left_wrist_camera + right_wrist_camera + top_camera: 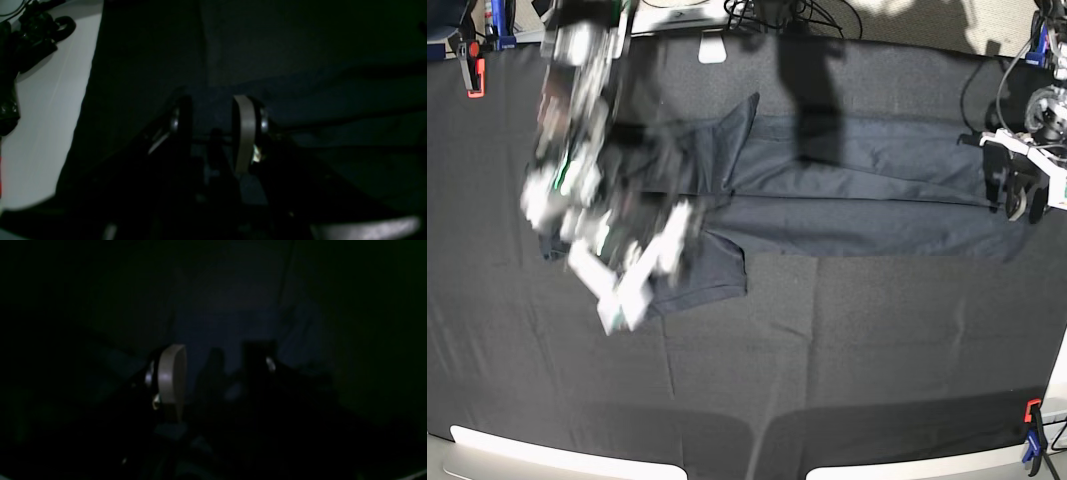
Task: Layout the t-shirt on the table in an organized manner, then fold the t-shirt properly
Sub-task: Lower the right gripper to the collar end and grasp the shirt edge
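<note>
The dark navy t-shirt [857, 190] lies as a long creased band across the far half of the black-clothed table [877, 380], with a sleeve flap at its left end. My right gripper [642, 270], blurred in the base view, hovers over that left end. In its wrist view the right gripper [217, 345] is open over dark cloth with nothing between its fingers. My left gripper [1019, 195] stands at the shirt's right end. Seen from its wrist, the left gripper [213, 98] is open above navy cloth [283, 50].
An orange clamp [472, 70] sits at the far left corner and a blue-and-orange clamp [1032, 440] at the near right. Cables [777, 15] lie behind the table. A pale rim [557, 450] runs along the front edge. A white surface [43, 116] shows beyond the cloth's edge.
</note>
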You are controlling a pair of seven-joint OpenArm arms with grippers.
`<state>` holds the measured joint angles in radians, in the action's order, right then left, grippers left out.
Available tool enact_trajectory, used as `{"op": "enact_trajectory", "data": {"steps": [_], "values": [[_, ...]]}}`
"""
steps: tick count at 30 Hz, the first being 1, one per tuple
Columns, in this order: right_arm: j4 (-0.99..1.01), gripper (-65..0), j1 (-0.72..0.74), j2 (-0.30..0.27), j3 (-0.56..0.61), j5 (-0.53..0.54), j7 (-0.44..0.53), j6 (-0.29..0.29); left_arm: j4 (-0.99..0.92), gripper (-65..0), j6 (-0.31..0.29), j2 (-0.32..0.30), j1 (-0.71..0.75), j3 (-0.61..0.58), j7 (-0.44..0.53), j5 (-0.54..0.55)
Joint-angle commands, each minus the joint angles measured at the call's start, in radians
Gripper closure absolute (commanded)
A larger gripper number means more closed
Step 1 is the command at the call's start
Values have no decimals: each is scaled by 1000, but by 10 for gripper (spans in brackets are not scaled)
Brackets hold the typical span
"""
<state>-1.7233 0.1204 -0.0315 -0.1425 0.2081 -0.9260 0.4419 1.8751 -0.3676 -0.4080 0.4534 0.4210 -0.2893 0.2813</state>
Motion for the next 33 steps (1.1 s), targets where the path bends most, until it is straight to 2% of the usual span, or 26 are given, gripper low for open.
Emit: {"op": "enact_trajectory", "data": {"steps": [1, 9, 13, 16, 19, 24, 27, 33], "values": [[30, -287, 50, -14, -7, 5, 5, -1, 16, -174, 7, -13, -5, 10, 28, 8], [478, -287, 304, -154, -8, -13, -55, -2, 16, -175, 7, -13, -5, 10, 29, 8], [682, -287, 412, -232, -8, 41, -60, 8, 16, -174, 7, -13, -5, 10, 40, 8], [831, -287, 484, -268, -8, 91, -59, 14, 16, -174, 8, -13, -5, 10, 52, 8], [967, -287, 546, -278, -8, 126, -53, 14, 16, -175, 8, -13, -5, 10, 51, 8], [1131, -287, 606, -274, -8, 124, 11, 25, 16, -175, 7, -13, -5, 10, 51, 8], [1164, -287, 610, -267, -8, 109, 54, 67, 16, -175, 7, -13, -5, 10, 51, 8], [1164, -287, 613, -253, -8, 110, 124, 67, 16, -174, 7, -13, -5, 10, 51, 8]]}}
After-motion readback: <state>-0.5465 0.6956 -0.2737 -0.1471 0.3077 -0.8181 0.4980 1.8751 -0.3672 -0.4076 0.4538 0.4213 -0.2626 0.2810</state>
